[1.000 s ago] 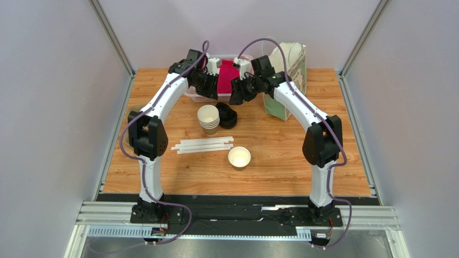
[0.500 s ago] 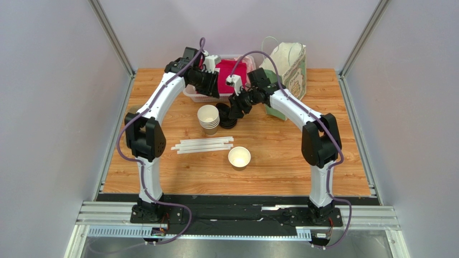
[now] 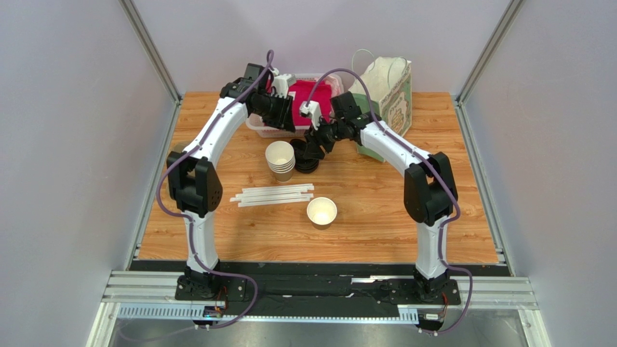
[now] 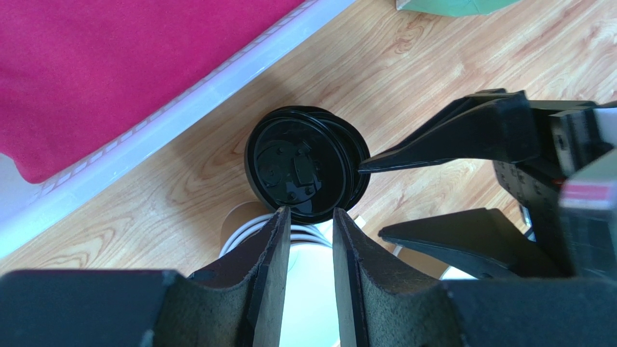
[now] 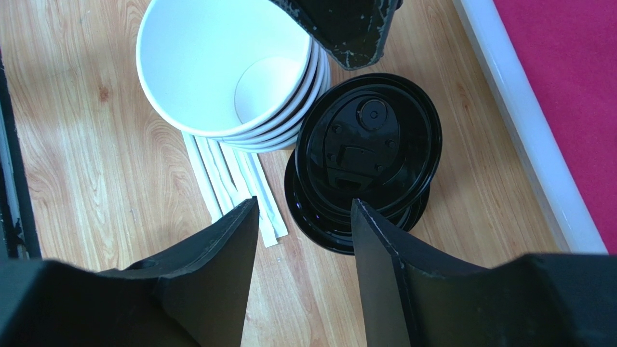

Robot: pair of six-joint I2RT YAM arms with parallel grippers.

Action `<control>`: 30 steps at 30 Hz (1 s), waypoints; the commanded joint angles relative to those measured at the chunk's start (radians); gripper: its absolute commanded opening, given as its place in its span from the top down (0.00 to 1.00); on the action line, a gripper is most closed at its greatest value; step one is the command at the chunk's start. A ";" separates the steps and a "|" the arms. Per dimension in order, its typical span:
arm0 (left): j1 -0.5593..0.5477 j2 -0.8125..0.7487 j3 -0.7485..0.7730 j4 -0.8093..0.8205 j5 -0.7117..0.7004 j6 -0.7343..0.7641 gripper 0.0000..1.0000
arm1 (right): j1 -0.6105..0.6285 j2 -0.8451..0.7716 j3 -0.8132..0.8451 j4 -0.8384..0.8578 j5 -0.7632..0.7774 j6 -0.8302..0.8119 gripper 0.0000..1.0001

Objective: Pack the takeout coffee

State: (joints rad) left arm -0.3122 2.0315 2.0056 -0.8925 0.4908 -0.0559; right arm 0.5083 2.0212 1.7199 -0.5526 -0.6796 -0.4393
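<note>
Two arms: both reach to the far middle of the table (image 3: 405, 217), their grippers close together over the lids and the stacked cups.
Left gripper (image 4: 311, 217): fingers only a narrow slit apart, nothing between them; it hangs above where the stack meets the lid pile.
Right gripper (image 5: 304, 206): jaws about half open, holding nothing; its fingers (image 5: 217, 267) frame the near edge of the lid pile from above. Whether they touch it cannot be told.
Single cup (image 3: 321, 212): upright on the table nearer the arm bases, mouth up, cream inside showing; just in front of the straws and well apart from both grippers.
Lid pile (image 5: 366, 144): black, slightly fanned, flat on the wood, touching the cup stack.
Cup stack (image 5: 217, 58): nested, upright, left of the lids.
Straws (image 3: 273, 196): white, lying side by side between the stack and the single cup.
Bin (image 4: 145, 137): clear-rimmed, red cloth (image 4: 108, 58) inside, at the far edge.
Paper bag (image 3: 387, 94): upright, right of the bin.
</note>
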 commanded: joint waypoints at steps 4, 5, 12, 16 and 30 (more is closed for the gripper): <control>0.009 -0.045 0.007 0.021 0.026 -0.009 0.63 | 0.022 0.030 0.023 0.065 0.002 -0.055 0.44; 0.009 -0.044 0.004 0.020 0.029 -0.010 0.63 | 0.024 0.034 0.027 0.063 0.003 -0.058 0.43; 0.013 -0.047 -0.008 0.024 0.035 -0.010 0.63 | 0.038 0.063 0.053 0.065 0.022 -0.058 0.43; 0.016 -0.048 -0.019 0.027 0.043 -0.009 0.63 | 0.042 0.085 0.073 0.060 0.028 -0.059 0.44; 0.022 -0.051 -0.024 0.033 0.046 -0.012 0.64 | 0.047 0.083 0.044 0.094 0.043 -0.082 0.58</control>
State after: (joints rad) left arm -0.2935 2.0315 1.9881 -0.8848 0.5175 -0.0597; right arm 0.5476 2.1105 1.7557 -0.5114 -0.6415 -0.4835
